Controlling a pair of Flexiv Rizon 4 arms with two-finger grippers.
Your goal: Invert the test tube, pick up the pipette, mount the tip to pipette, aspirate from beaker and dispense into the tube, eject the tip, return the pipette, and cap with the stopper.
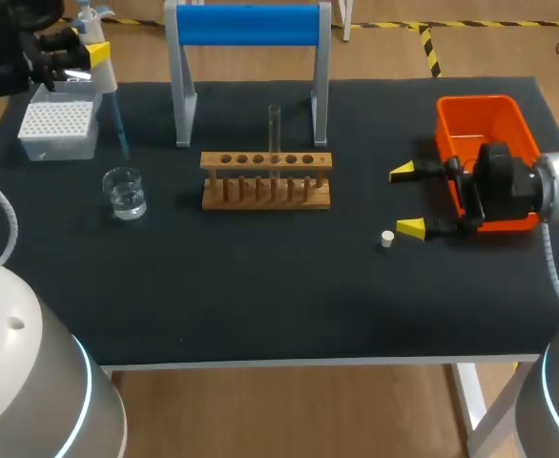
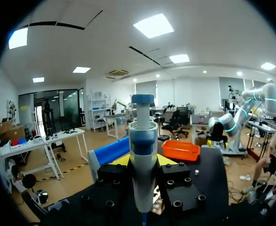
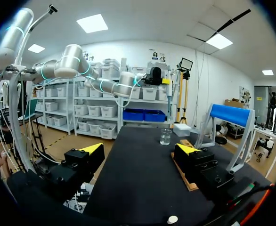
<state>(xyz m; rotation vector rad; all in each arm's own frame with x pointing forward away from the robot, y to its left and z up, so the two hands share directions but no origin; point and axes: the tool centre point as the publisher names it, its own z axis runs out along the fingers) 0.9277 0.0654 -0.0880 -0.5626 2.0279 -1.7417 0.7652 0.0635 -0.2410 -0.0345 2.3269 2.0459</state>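
Table count:
- 1 test tube [image 1: 274,129]
- 1 wooden tube rack [image 1: 265,181]
- 1 glass beaker [image 1: 124,193]
- 1 white tip box [image 1: 58,129]
- 1 pipette [image 1: 103,72]
- 1 white stopper [image 1: 387,239]
- 1 orange bin [image 1: 485,129]
- 1 blue-barred stand [image 1: 246,24]
- 2 grippers: left gripper [image 1: 93,55], right gripper [image 1: 408,200]

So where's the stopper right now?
Head view: the stopper lies on the table, right of middle, just beside the nearer yellow tip of the right gripper, by the orange bin.
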